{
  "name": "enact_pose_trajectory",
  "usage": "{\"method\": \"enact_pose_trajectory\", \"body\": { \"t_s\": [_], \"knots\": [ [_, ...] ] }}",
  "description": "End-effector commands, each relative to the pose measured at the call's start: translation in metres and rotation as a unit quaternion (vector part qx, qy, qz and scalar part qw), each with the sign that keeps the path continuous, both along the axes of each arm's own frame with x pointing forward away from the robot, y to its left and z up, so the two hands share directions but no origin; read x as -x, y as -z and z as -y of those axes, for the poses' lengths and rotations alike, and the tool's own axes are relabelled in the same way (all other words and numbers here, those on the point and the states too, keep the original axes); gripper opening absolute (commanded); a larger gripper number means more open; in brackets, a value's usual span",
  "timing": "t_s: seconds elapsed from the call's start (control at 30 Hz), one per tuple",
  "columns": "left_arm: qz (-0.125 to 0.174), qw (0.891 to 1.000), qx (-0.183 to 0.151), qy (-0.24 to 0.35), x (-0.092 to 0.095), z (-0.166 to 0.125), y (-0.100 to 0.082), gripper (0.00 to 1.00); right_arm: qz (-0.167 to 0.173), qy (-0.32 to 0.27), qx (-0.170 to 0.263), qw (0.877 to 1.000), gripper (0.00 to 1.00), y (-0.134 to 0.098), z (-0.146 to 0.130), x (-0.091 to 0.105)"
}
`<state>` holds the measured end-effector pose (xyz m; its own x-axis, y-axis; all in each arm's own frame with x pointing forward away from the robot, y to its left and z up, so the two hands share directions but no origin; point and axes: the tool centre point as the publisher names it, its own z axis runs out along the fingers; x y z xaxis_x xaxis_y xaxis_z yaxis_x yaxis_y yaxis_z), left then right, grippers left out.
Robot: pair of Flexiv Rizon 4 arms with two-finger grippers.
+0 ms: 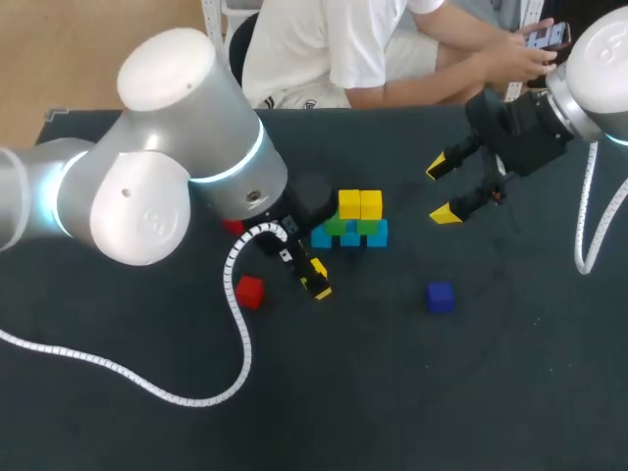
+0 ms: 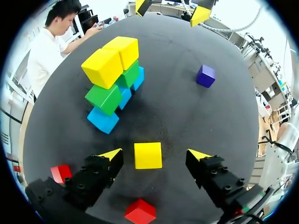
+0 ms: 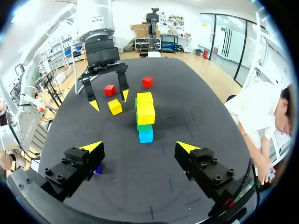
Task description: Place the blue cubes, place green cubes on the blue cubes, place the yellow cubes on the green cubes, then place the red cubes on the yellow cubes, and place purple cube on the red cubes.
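Note:
A stack stands mid-table: light blue cubes (image 1: 348, 237) at the bottom, green cubes (image 1: 350, 226) on them and two yellow cubes (image 1: 360, 204) on top. My left gripper (image 1: 312, 278) hangs just in front of the stack and is open. A loose yellow cube (image 2: 148, 155) rests on the table between its fingers, touching neither. Red cubes (image 2: 61, 173) (image 2: 140, 212) lie under and beside this gripper. The purple cube (image 1: 441, 296) lies alone to the right. My right gripper (image 1: 446, 191) hovers open and empty to the right of the stack.
The table (image 1: 412, 392) is a dark mat. A white cable (image 1: 240, 334) from my left arm trails across its front left. A second cable (image 1: 587, 226) hangs by the right arm. A person sits behind the far edge, not reaching over it.

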<state>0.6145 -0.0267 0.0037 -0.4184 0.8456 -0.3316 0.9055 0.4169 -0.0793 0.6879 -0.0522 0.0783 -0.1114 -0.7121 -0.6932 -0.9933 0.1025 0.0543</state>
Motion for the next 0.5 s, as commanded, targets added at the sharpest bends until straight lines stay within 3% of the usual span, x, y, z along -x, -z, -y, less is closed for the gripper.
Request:
{"method": "enact_pose_trajectory", "body": {
  "t_s": [0.03,0.4,0.43,0.5],
  "knots": [
    [-0.005,1.0,0.004,0.004,-0.0047,0.0022,0.0045,0.87,0.001,0.0,-0.001,1.0,1.0,0.0001,0.0002,0.0005],
    [-0.011,1.0,0.007,0.004,-0.0046,-0.0002,0.0086,0.76,0.001,0.0,-0.001,1.0,1.0,0.0001,0.0002,0.0005],
    [-0.011,1.0,0.007,0.004,-0.0047,-0.0002,0.0085,0.71,0.001,0.0,-0.001,1.0,1.0,0.0001,0.0002,0.0005],
    [-0.011,1.0,0.007,0.005,-0.0048,-0.0003,0.0083,0.5,0.001,0.0,-0.001,1.0,1.0,0.0001,0.0002,0.0005]
  ]
}}
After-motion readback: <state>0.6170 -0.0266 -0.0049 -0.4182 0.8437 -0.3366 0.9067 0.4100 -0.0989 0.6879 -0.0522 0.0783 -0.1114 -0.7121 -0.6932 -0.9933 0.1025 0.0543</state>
